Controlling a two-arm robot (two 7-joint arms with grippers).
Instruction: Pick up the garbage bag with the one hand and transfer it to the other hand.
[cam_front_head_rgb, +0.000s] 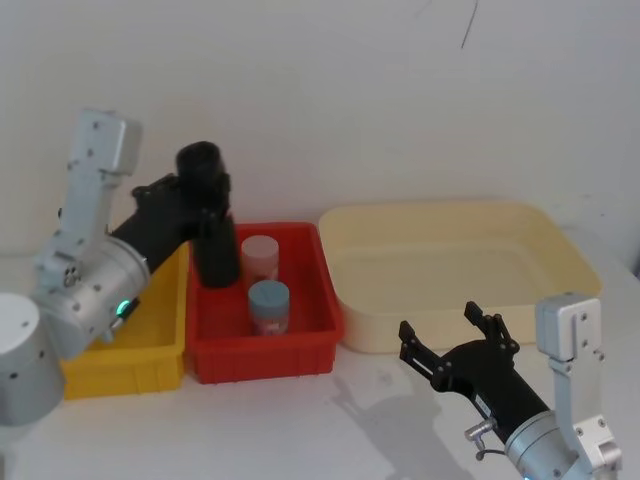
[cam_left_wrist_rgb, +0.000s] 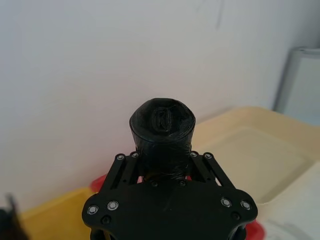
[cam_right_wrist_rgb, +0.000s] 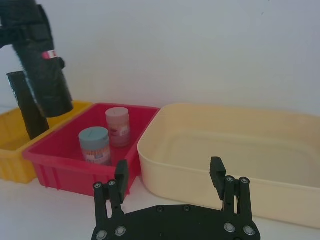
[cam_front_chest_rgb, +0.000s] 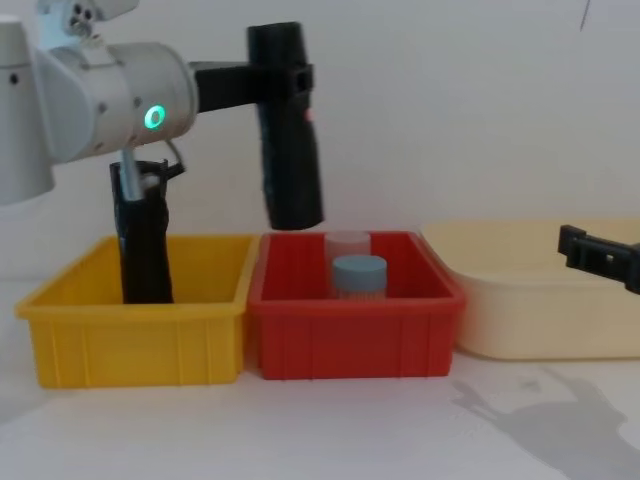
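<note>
Left arm (cam_front_chest_rgb: 110, 100), green ring lit, reaches in level from the left. Left gripper (cam_front_chest_rgb: 285, 75) is clamped on the upper part of the garbage bag (cam_front_chest_rgb: 292, 180), high above the red bin's (cam_front_chest_rgb: 350, 335) left rear corner. Right arm (cam_front_head_rgb: 560, 450) sits low, right of the red bin. Right gripper (cam_front_head_rgb: 437, 322) has fingers spread and is empty, pointing toward the bin.

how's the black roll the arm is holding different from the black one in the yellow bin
The garbage bag and the other roll are about equally thick. The garbage bag hangs in the air, gripped by the left pincer; the other roll stands in the yellow bin. The garbage bag bears a red mark; the other roll shows none. Both are black rolls.
</note>
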